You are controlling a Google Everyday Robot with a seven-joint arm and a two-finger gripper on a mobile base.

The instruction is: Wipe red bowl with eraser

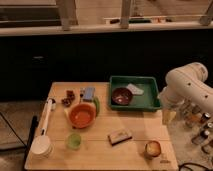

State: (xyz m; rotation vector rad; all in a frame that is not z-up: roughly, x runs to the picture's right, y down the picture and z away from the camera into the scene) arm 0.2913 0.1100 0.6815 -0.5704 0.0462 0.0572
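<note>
An orange-red bowl (pixel 81 115) sits on the wooden table (pixel 100 155), left of centre. A darker red bowl (pixel 121 96) sits in a green tray (pixel 150 102) at the back right. The eraser (pixel 120 135), a flat brown block, lies on the table in front of the two bowls. My gripper (pixel 168 116) hangs from the white arm (pixel 187 82) at the table's right edge, just off the tray's right front corner. It points down and is well away from the eraser and from both bowls.
A white cup (pixel 41 146), a green cup (pixel 74 140) and a small jar (pixel 152 148) stand along the front. A white stick-like tool (pixel 46 115) lies at the left. A blue box (pixel 88 93) and brown pieces (pixel 68 96) lie at the back. Bottles (pixel 200 127) stand off the table's right side.
</note>
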